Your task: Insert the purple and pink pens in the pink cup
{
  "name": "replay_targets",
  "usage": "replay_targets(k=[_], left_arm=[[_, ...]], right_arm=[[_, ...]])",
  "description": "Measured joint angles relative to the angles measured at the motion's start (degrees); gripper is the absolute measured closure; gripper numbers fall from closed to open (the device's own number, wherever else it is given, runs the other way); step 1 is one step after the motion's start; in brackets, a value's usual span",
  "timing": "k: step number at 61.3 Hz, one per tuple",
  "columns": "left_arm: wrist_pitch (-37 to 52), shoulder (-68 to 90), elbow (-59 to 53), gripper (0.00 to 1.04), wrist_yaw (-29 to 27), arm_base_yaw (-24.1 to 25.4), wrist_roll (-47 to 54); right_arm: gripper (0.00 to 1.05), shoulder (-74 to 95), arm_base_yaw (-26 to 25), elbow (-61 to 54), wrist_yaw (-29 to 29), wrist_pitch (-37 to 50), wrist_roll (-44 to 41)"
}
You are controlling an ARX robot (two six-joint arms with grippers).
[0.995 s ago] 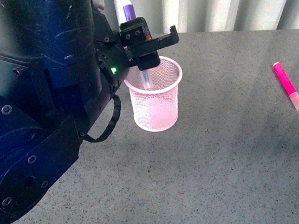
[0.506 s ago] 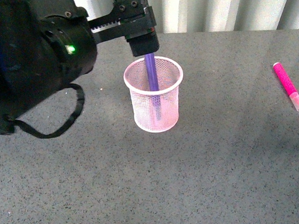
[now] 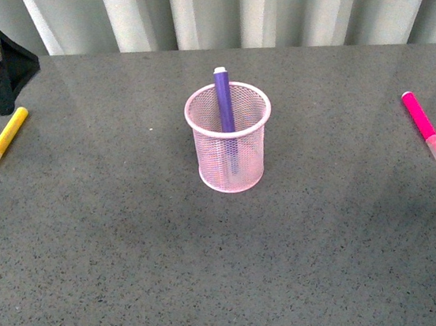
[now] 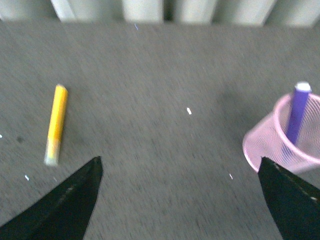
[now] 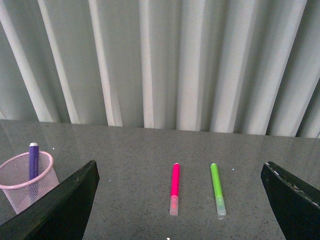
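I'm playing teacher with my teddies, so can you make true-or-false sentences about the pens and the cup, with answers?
1. The purple pen stands inside the pink cup. True.
2. The pink pen is in the cup too. False: it lies on the table, to the right of the cup.
3. The yellow marker lies on the table, to the left of the cup. True.
4. The green marker lies on top of the pink pen. False: it lies beside the pink pen, with a gap between them.
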Motion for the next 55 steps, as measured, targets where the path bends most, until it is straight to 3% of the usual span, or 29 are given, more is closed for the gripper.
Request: replay_targets(k=[5, 10, 29, 36, 42, 55], left_arm=[[21.2, 1.5, -7.9, 0.26, -5.9, -0.1, 0.4], [35.0, -0.7, -13.7, 0.42, -6.1, 1.2, 0.5], [34.0, -13.8, -22.8, 1.0, -2.5, 4.9, 0.6], [36.1, -15.9, -26.2, 1.01, -1.6, 6.1, 0.8], [33.0, -19.6, -28.2, 1.01, 2.4, 9.7, 0.8], [25.3, -29.7, -29.8, 1.01, 2.7, 10.6, 0.8]], right_arm=[[0.07, 0.0, 0.0, 0.0, 0.0, 0.0, 0.0], [0.07, 0.0, 0.0, 0.0, 0.3, 0.0, 0.0], [0.07, 0.0, 0.0, 0.0, 0.1, 0.0, 0.0], [0.07, 0.0, 0.0, 0.0, 0.1, 0.0, 0.0], [0.07, 0.0, 0.0, 0.0, 0.1, 0.0, 0.0], [0.07, 0.0, 0.0, 0.0, 0.1, 0.0, 0.0]])
